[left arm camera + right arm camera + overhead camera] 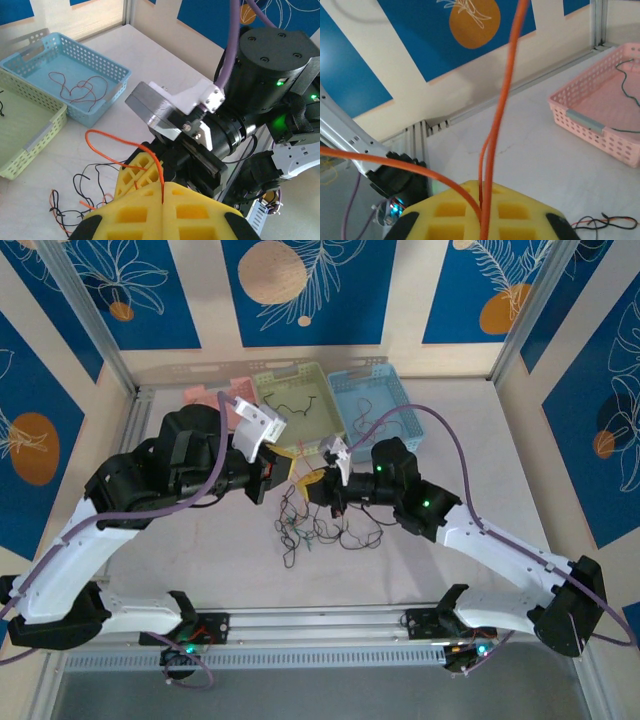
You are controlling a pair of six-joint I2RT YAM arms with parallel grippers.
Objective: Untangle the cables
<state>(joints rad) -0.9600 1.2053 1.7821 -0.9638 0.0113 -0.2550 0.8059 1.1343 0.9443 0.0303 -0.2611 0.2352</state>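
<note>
Cables point(320, 525) lie in a loose tangle on the table point(200, 560), between your two arms and on the near side of three baskets at the back. Most of the strands you see there are black, with bits of green and orange among them.

Your left gripper point(162, 192) has its yellow jaws pressed together on an orange cable point(160, 185). From the pinch the strand climbs and bends over to the left, then loops back to your right gripper's jaws. Under that arc, black and orange strands of the tangle point(75, 200) sprawl on the surface.

Your right gripper point(482, 205) is also clamped on the orange cable point(503, 100). It runs steeply up out of the yellow jaws, and another length sweeps off to the left. From above, the two grippers sit nearly tip to tip over the far edge of the tangle, left point(283, 456) and right point(312, 481).

The blue basket point(90, 52) holds a red cable point(75, 90). A black cable point(290, 405) lies in the green basket point(262, 390). The pink basket point(590, 125) holds a dark cable point(626, 85).
</note>
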